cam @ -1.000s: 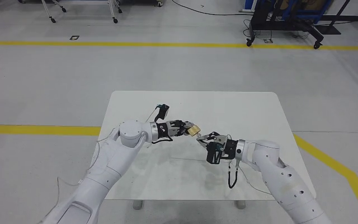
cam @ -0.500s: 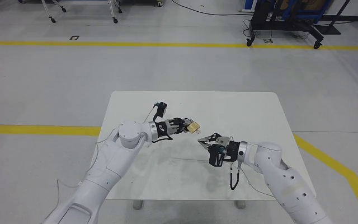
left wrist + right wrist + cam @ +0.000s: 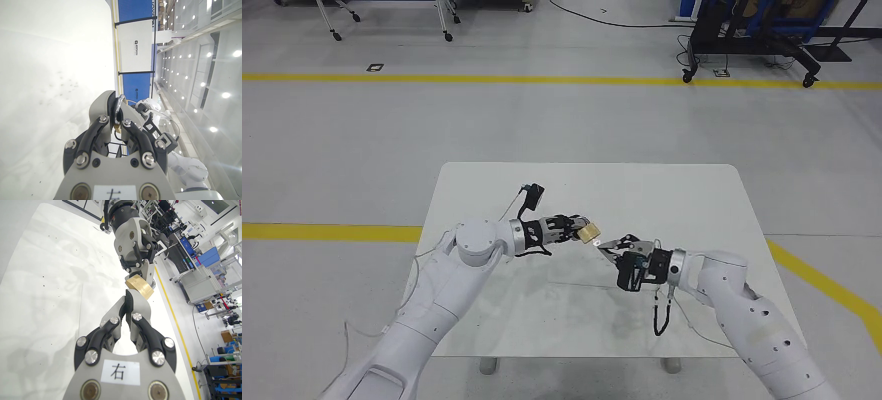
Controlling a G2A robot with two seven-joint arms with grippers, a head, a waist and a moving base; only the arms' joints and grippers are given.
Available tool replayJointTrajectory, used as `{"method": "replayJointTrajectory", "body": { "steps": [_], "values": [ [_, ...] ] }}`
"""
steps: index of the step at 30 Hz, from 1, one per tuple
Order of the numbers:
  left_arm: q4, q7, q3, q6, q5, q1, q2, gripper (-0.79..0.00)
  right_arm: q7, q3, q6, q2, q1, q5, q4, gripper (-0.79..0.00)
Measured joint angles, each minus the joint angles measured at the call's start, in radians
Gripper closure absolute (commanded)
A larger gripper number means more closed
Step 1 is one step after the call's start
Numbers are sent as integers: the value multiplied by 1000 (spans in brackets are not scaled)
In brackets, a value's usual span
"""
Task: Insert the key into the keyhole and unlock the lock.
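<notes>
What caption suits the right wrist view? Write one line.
Shut right gripper points at the brass padlock held by the left gripper.

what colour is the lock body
Brass gold; the lock shows best in the right wrist view.

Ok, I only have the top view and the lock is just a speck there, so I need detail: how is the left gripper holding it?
Observer: The left gripper is shut on the padlock, with its fingers clamped over the silver shackle and the brass body sticking out past them.
Operator: And the right gripper?
Observer: The right gripper is shut, with its tip right beside the brass body's lower edge. I cannot confirm contact.
Operator: Is the key in it?
Observer: Its ribbed pads are pressed together toward the tips, so I cannot tell whether a key sits between them.
</notes>
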Motion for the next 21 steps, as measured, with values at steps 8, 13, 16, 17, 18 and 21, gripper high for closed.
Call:
{"method": "replayJointTrajectory", "body": {
  "steps": [8, 13, 16, 17, 18, 21],
  "values": [
    [8, 13, -10, -4, -27, 1, -3, 0, 28, 0, 31, 4, 0, -5, -12, -114],
    [17, 116, -32, 8, -91, 12, -11, 0, 86, 2, 77, 5, -20, -44, -49, -785],
    [24, 195, -33, 5, -91, 17, -17, 0, 81, 2, 75, 5, -20, -41, -47, -785],
    [24, 224, -29, 0, -82, 20, -19, 0, 81, 2, 75, 5, -20, -41, -47, -785],
    [24, 246, -25, -5, -73, 22, -21, 0, 81, 2, 75, 5, -20, -41, -47, -785],
    [29, 292, -8, -17, -48, 26, -28, 0, 82, 2, 75, 5, -20, -41, -47, -785]
  ]
}}
